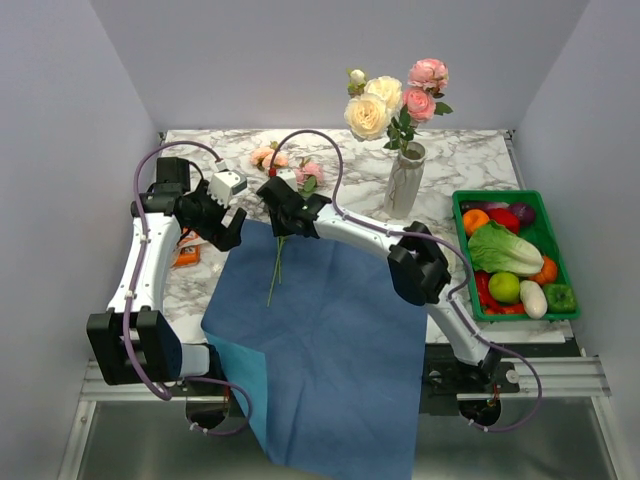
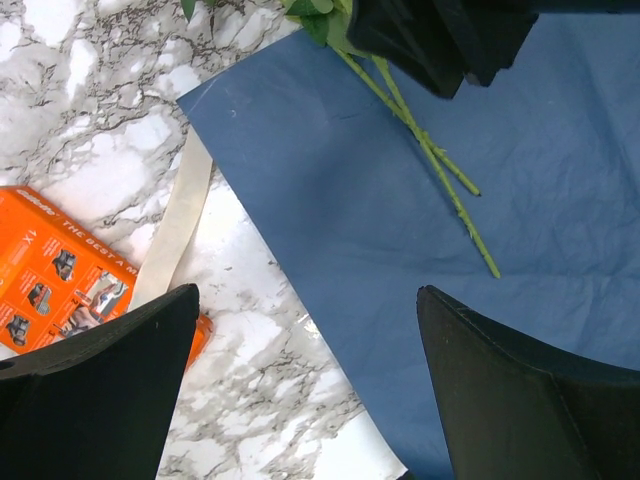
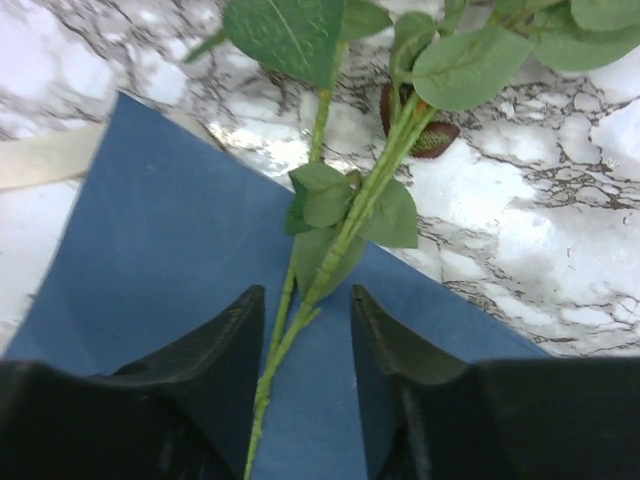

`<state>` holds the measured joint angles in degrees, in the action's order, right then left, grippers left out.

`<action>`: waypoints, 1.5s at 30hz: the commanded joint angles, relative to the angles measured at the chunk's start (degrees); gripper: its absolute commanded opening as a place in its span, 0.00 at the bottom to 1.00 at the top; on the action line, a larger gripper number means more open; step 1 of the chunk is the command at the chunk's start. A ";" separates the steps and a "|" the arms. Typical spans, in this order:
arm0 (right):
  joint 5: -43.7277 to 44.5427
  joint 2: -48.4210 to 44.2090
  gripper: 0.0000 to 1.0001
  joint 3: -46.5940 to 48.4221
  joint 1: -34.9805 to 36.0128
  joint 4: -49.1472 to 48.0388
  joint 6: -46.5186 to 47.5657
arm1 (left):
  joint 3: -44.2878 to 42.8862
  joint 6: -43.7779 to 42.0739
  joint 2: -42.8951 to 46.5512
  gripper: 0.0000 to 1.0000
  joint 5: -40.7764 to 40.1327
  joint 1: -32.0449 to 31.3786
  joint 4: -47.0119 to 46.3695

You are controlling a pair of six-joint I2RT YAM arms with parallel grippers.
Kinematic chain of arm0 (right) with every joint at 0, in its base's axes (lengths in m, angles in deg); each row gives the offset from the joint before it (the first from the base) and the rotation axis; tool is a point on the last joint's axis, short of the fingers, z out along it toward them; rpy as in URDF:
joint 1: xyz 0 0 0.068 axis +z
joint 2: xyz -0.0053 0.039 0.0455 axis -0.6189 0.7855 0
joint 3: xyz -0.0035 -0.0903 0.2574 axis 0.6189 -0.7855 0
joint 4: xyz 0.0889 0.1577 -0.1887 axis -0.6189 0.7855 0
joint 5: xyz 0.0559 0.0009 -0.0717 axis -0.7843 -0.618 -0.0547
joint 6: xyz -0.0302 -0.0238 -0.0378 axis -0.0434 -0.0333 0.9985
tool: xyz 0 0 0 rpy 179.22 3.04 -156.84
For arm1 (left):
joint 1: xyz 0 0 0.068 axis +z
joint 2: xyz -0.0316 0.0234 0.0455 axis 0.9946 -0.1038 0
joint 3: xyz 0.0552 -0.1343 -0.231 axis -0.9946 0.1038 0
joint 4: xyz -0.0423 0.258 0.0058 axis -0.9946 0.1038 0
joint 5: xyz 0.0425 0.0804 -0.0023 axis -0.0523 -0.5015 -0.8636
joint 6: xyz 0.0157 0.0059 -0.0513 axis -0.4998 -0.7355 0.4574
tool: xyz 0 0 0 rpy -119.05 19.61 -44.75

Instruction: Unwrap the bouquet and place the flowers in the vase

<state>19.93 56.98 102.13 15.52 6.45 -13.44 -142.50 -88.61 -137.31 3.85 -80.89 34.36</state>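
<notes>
My right gripper (image 3: 308, 300) stands part-open astride two stems (image 3: 345, 235), a jaw on either side, not yet pinching. The stems cross the upper edge of the blue paper (image 3: 150, 250). Their blooms (image 1: 308, 172) lie on the marble (image 3: 520, 220) beyond, upper centre of the top view. My left gripper (image 2: 307, 295) hangs fully open and empty over the paper's left edge. The vase (image 1: 405, 180), right of centre, already holds several roses (image 1: 385, 100). For a sound grip, I should clamp both stems together below the leaves, centred between the jaws, before lifting.
</notes>
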 commanded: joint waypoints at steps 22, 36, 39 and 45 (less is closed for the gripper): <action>-6.87 1.55 0.60 -0.93 -3.22 -1.52 -2.53 | -0.95 -2.59 -0.72 0.99 2.56 2.03 1.52; -6.25 -2.40 0.54 -4.28 -3.13 -5.91 -5.52 | 0.55 -3.73 -0.55 0.99 2.64 2.73 1.52; -6.43 -1.17 0.54 -2.95 -3.13 -5.91 -5.52 | 0.72 -3.91 -0.55 0.99 2.38 2.82 1.43; -6.69 3.48 0.54 2.93 -4.09 -3.28 -5.96 | 0.55 -4.17 -0.55 0.99 2.21 3.17 1.60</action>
<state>14.07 56.68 100.77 12.00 1.88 -18.20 -142.31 -92.02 -137.83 4.46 -78.39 35.08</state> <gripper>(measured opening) 0.540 0.988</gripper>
